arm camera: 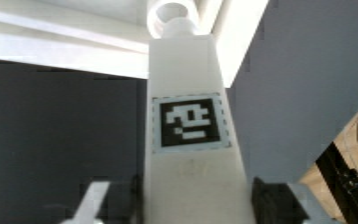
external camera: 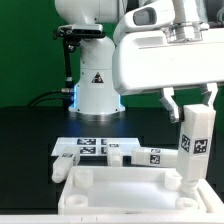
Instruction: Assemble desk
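The pincer (external camera: 190,118) held one white leg (external camera: 193,148) tight and upright over a corner hole of the tabletop (external camera: 120,187), on the exterior view's right. The tabletop lay flat on the black surface (external camera: 30,140). More legs (external camera: 105,154) lay loose behind it, beside the marker board (external camera: 85,145). I think most of the job was left.

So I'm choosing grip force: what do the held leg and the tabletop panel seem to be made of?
Leg: looks like hard white plastic with a smooth matte finish, and it carries what seems a paper tag sticker. Tabletop panel: seemingly the same white plastic, with a moulded-looking rim and round corner sockets.
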Tool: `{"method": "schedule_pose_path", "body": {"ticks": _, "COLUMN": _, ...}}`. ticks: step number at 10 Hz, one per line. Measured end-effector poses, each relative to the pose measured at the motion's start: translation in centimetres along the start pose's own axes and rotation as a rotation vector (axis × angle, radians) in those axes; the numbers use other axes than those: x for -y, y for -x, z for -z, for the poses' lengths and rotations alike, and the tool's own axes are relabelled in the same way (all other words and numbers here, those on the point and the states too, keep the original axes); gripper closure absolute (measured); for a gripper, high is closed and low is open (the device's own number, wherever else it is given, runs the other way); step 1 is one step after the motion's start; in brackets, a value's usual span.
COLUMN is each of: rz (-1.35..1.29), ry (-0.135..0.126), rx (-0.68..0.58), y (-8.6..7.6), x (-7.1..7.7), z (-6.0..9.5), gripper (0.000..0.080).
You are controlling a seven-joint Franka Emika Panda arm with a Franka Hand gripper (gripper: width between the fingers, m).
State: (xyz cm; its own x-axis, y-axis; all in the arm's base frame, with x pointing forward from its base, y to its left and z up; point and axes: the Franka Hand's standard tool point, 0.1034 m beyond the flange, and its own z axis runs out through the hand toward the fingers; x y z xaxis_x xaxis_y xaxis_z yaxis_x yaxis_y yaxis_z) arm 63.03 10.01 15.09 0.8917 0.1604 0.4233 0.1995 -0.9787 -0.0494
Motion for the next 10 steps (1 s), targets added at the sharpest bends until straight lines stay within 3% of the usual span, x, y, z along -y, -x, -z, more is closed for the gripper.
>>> {"method": "schedule_pose_path", "body": {"ticks": 2, "rz": -0.002, "ry": 0.0, "rx": 0.003, "y": 0.7, "x": 0.1, "z": -1.2, "gripper": 0.0512}}
{"method": "schedule_pose_path", "body": {"ticks": 7, "rz": -0.003, "ry": 0.002, "rx": -0.003, "y": 1.5, "x": 0.2, "z": -2.7, "gripper": 0.0512}}
{"method": "schedule_pose_path", "body": {"ticks": 10, "rz": 0.003, "ry": 0.02, "rx": -0.092, "y": 1.0, "x": 0.3, "z": -2.9, "gripper": 0.0512}}
